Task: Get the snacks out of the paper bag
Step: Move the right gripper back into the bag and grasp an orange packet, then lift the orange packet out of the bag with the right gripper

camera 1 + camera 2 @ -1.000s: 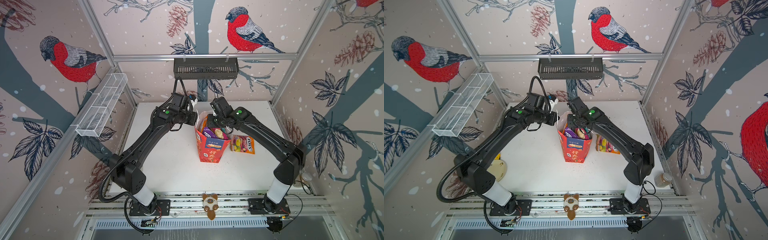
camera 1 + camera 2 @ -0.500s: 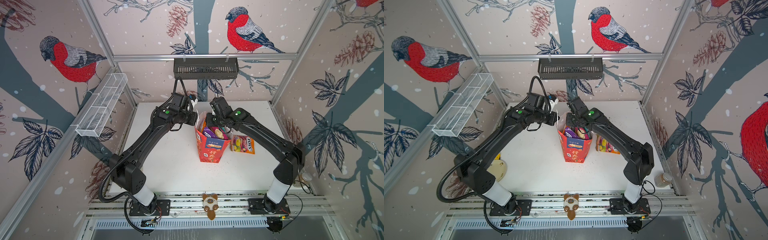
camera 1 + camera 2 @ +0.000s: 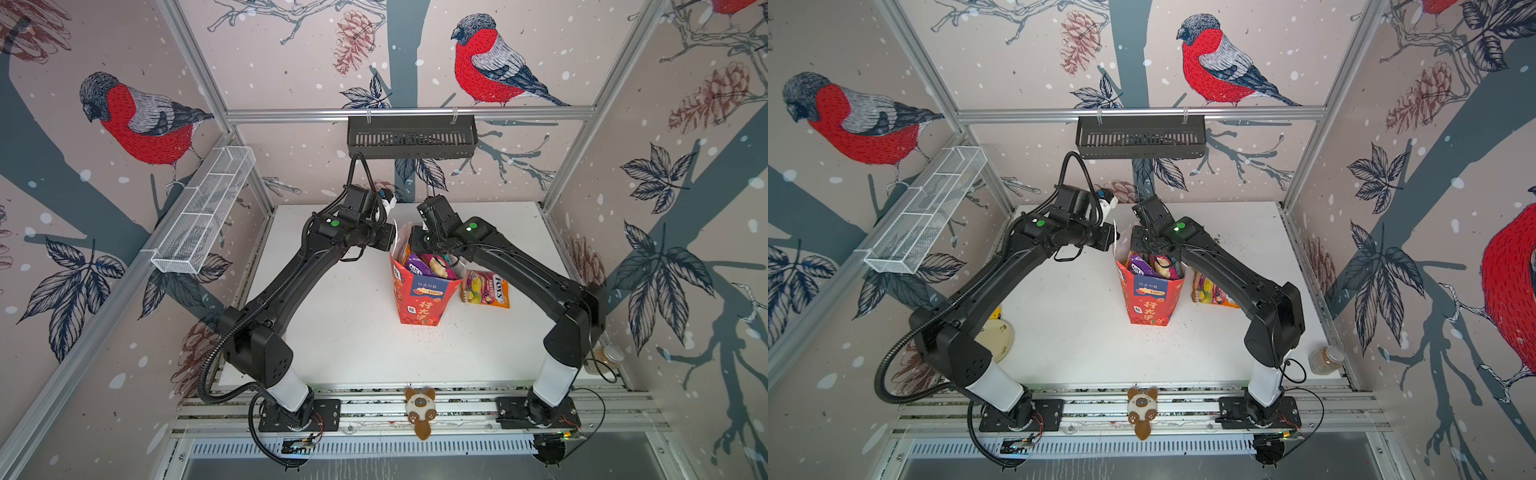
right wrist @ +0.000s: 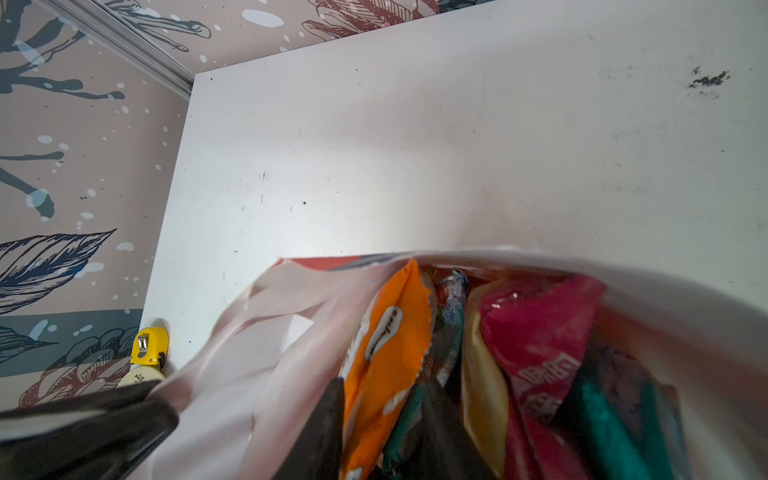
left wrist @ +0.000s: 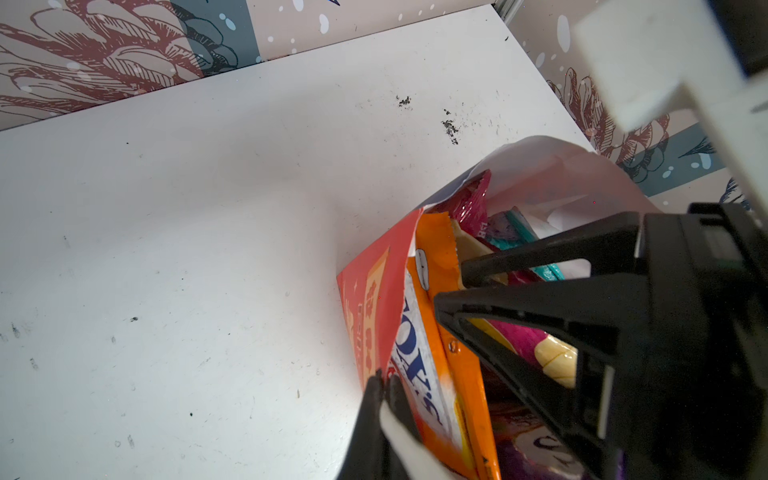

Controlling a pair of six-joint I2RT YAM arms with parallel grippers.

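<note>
The red paper bag (image 3: 419,299) (image 3: 1148,303) stands upright mid-table with its mouth open. My left gripper (image 3: 392,244) (image 5: 384,380) is shut on the bag's left rim (image 5: 374,299). My right gripper (image 3: 428,249) (image 4: 386,411) reaches down into the mouth. Its jaws are open and straddle an orange packet (image 4: 386,328) (image 5: 432,332) and a teal one (image 4: 449,328). A pink packet (image 4: 540,340) and a purple one (image 3: 417,266) also fill the bag. One orange snack packet (image 3: 484,289) (image 3: 1212,291) lies flat on the table just right of the bag.
A plush cat (image 3: 419,409) sits on the front rail. On the table near its left edge are a yellow tape measure (image 4: 149,345) and a plate (image 3: 994,340). A jar (image 3: 1327,359) stands at the front right. A wire basket (image 3: 203,208) and a black basket (image 3: 411,137) hang on the walls.
My right gripper has shifted slightly further into the bag's mouth. The left gripper and the bag have kept still.
</note>
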